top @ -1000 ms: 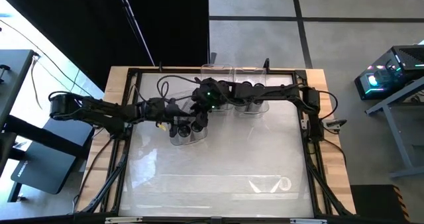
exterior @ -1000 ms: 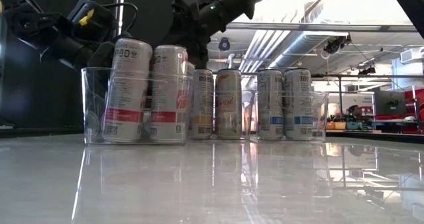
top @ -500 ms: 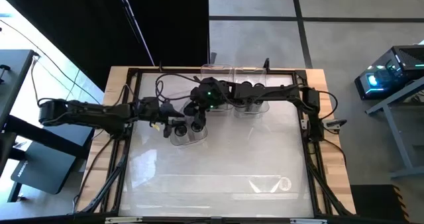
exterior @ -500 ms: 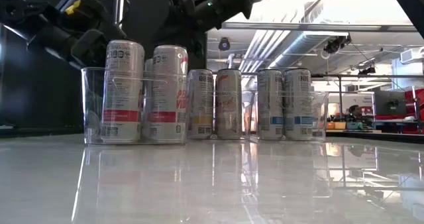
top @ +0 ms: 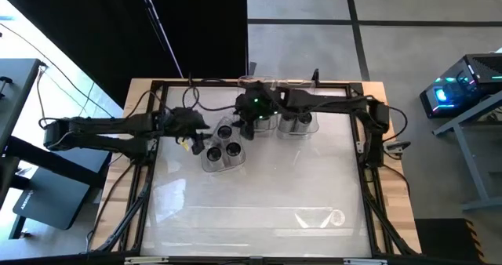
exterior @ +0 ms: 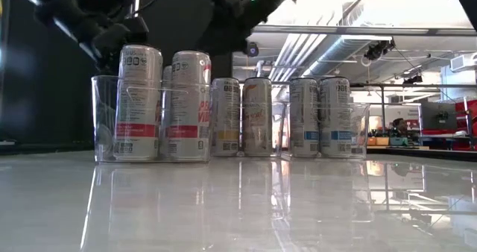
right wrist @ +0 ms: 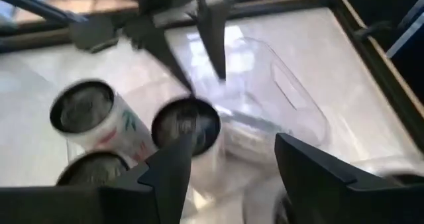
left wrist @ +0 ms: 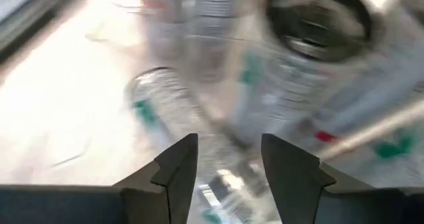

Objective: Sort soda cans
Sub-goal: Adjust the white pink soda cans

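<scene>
Three soda cans [top: 223, 145] stand upright in a clear bin [top: 205, 165] left of the table's middle. In the low view their silver sides [exterior: 138, 103] show through the bin wall [exterior: 100, 118]. More cans [exterior: 304, 118] stand in two bins [top: 296, 125] farther back. My left gripper [top: 198, 145] hovers just left of the three-can bin, open, with nothing between its fingers [left wrist: 228, 177]. My right gripper [top: 248, 130] hangs above that bin's far right corner. It is open over the can tops [right wrist: 185, 124] and holds nothing.
Clear bins [top: 256, 82] with cans stand at the table's far edge, one showing in the right wrist view [right wrist: 278, 111]. Another clear piece [top: 314, 216] lies near the front edge. A black frame [top: 369, 147] borders the glossy table. Open surface lies between the cans and the front edge.
My left gripper has risen and drawn back toward the table's left edge, away from the bin. The leftmost can, tilted a second ago, now stands upright in the bin. My right gripper has lifted and gone toward the far edge, off the cans.
</scene>
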{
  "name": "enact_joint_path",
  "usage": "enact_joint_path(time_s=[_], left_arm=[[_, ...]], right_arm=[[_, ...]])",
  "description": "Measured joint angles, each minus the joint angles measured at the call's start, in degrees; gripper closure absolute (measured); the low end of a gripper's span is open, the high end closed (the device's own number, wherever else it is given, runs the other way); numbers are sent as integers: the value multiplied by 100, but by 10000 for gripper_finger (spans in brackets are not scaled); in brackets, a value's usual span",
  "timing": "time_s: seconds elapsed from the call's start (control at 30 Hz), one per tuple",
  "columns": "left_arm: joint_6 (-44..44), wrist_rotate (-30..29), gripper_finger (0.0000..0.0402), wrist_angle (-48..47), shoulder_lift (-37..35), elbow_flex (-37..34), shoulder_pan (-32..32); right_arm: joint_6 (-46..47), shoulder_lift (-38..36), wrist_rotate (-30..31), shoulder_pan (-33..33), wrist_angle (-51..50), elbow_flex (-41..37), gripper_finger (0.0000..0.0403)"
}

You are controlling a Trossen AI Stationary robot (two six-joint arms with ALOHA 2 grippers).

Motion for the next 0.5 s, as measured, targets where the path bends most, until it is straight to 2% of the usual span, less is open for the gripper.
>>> enact_joint_path(time_s=[0.1,0.2,0.33,0.5], left_arm=[[-249,-495,242,-608,95,358,6],[-562,-642,241,-937,288,630,12],[-747,-299,225,-1224,691,1041,145],[-957,-19,172,-1853,1341,1469,350]], right_arm=[[-118,-242,322,8,-454,2,190],[-121,-375,472,39,-853,2,190],[-241,-407,488,125,-1217,-4,190],[-417,-405,491,287,-1417,-206,190]])
